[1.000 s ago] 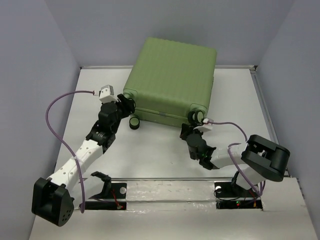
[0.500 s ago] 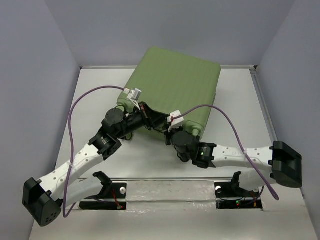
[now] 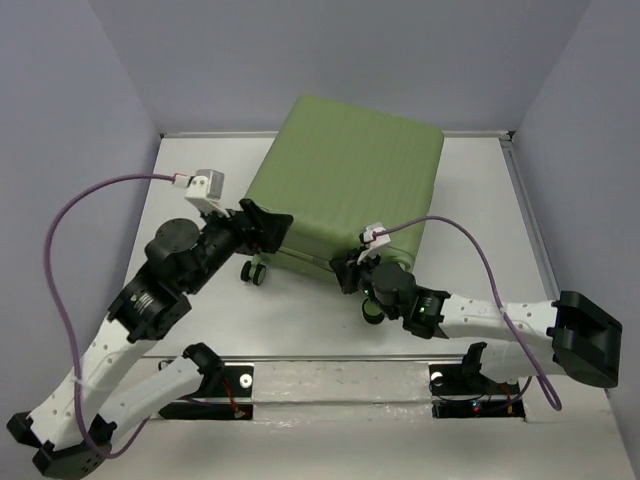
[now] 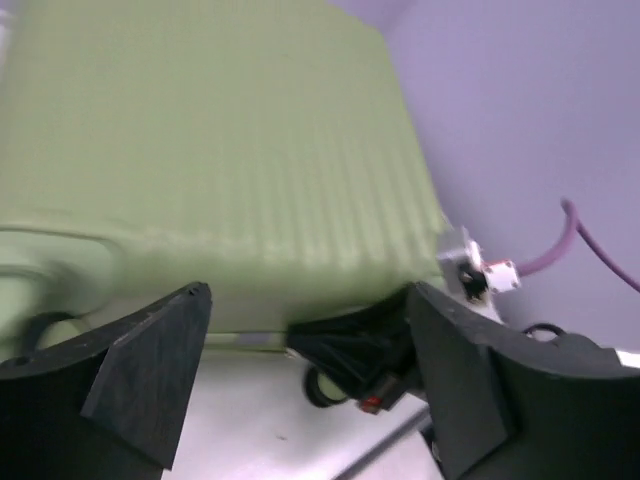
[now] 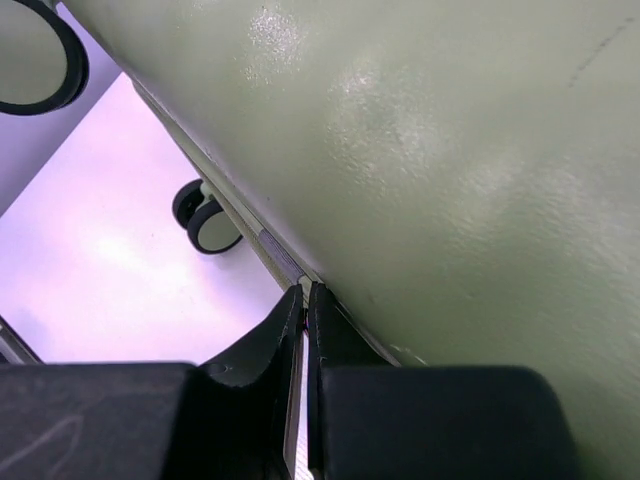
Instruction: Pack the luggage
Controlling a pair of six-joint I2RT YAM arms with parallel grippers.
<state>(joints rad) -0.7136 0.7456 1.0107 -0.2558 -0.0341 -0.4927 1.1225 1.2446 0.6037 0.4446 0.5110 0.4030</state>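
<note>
The light-green luggage [image 3: 345,180] lies shut and flat on the tabletop [image 3: 480,220], upper centre of the overhead view, ribbed shell up. At its lower edge the right gripper [image 5: 305,298] is clenched, tips pressed on the seam [image 5: 270,245]; whether a zipper pull is pinched cannot be told. The left gripper [image 3: 272,226] gapes, released, by the lower left corner, above a caster wheel [image 3: 255,272]. Opening it likely calls for following the seam steadily while the left gripper braces the shell against sliding.

The luggage [image 3: 345,180] is light green, its shell finely ribbed — its caster wheels [image 3: 255,272] black with pale green. Purple cables [image 3: 130,178] trail from white-and-black arms [image 3: 105,345] — the table [image 3: 300,320] pale grey.
</note>
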